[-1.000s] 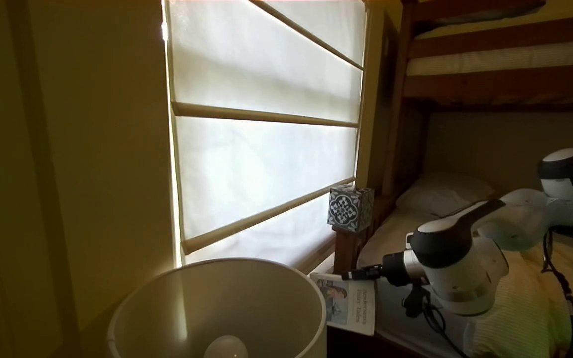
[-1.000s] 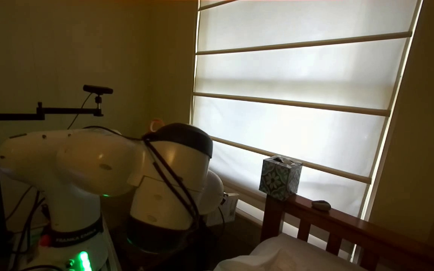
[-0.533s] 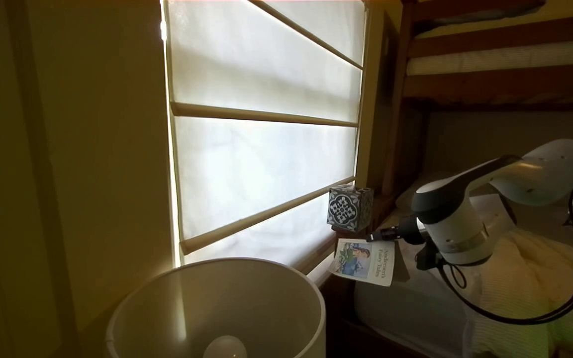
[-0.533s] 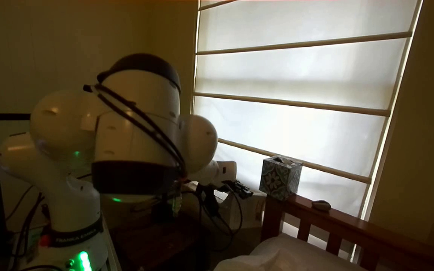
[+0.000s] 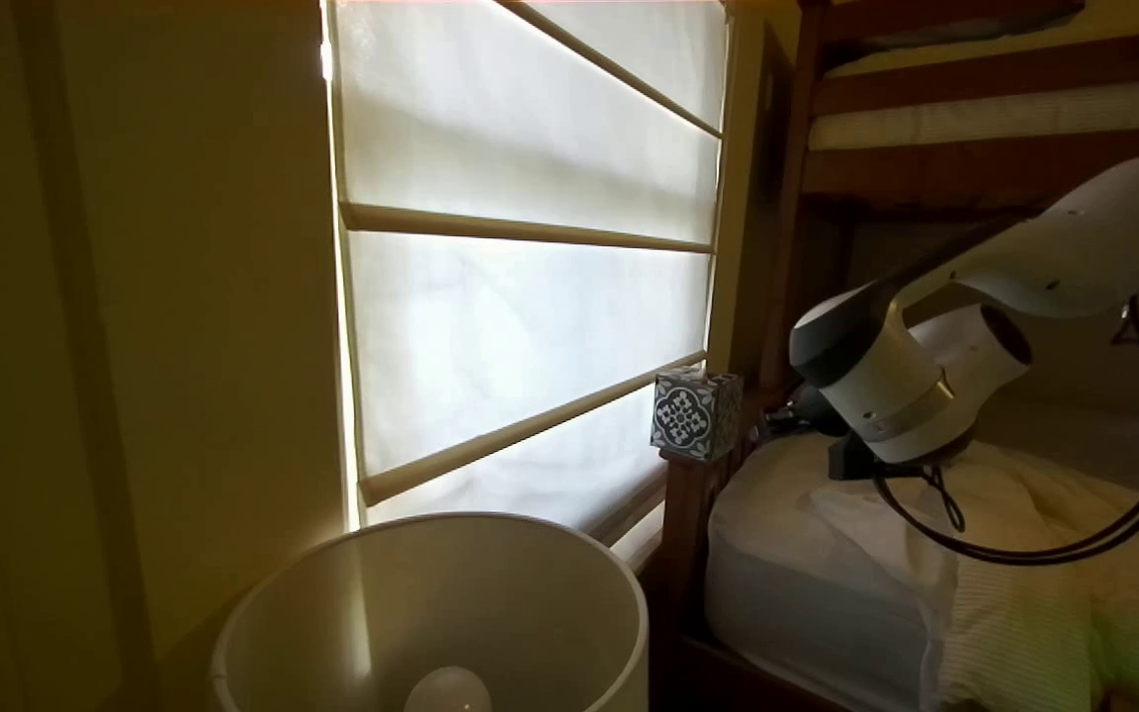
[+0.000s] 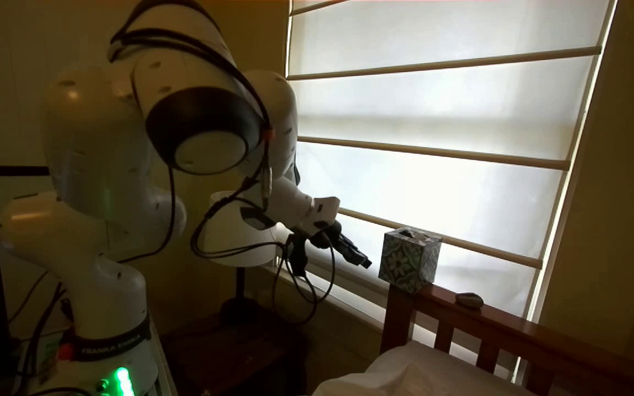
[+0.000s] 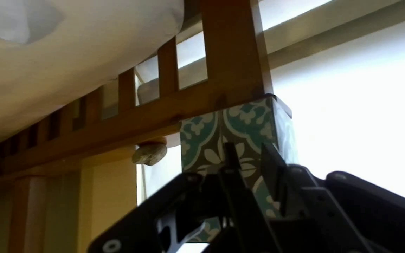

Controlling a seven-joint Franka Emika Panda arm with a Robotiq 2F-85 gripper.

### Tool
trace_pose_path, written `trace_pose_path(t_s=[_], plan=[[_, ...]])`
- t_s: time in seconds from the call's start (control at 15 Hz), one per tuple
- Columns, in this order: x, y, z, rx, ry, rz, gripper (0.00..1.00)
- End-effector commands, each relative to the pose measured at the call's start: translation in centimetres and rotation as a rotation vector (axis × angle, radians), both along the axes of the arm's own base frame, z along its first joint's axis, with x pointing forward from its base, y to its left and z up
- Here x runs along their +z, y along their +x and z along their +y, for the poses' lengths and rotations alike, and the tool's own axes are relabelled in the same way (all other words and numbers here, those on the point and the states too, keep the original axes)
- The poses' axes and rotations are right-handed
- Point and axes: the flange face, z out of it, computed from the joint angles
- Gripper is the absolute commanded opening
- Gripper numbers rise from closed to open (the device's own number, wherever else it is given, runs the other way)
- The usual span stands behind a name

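as the end effector (image 7: pixel 250 151) is pointing right at the flowery box (image 6: pixel 409 261), its two fingers (image 7: pixel 273 168) are standing a little bit apart, and nothing is sitting between them. the box, which is looking like a tissue box, is resting upright on top of the bed post (image 6: pixel 398 319), in front of the bright blind (image 6: pixel 432 187). in both exterior views a small gap is showing between the fingers and the box, so the end effector is hanging just beside it and is not touching. getting close is looking done, as far as one can judge; no touching, pinching or lifting is showing yet. a little stone (image 6: pixel 469 300) is lying on the rail (image 6: pixel 520 325) near the box. farther off, a lamp (image 6: pixel 234 226) is standing on a brown desk (image 6: pixel 223 349), and a pale mattress (image 5: pixel 807 564) is lying below the arm (image 5: pixel 891 405).
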Motion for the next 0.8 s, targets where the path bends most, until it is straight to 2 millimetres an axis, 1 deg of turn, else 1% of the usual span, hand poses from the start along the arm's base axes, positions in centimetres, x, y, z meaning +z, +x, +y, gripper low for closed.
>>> trace_pose_path(t_s=[0.0, 0.07, 0.13, 0.2, 0.27, 0.4, 0.47, 0.53, 0.6, 0.67, 0.73], plan=[[2.3, -1.1, 4.5, -0.094, -0.05, 0.054, 0.06], [2.6, -1.6, 5.9, -0.096, -0.054, 0.075, 0.06], [2.1, -2.1, 7.0, -0.121, -0.071, 0.113, 0.5], [1.5, -2.8, 7.9, -0.145, -0.091, 0.159, 0.51], [1.2, -3.6, 9.2, -0.166, -0.102, 0.191, 0.56], [0.5, -5.4, 11.5, -0.218, -0.132, 0.253, 0.69], [0.2, -6.4, 12.6, -0.247, -0.143, 0.276, 0.78], [0.0, -7.5, 13.5, -0.277, -0.156, 0.304, 0.84], [-0.3, -8.6, 14.3, -0.31, -0.166, 0.332, 0.92], [-0.7, -7.0, 13.3, -0.223, -0.109, 0.346, 0.73], [-0.8, -7.8, 14.1, -0.243, -0.125, 0.357, 0.79]])
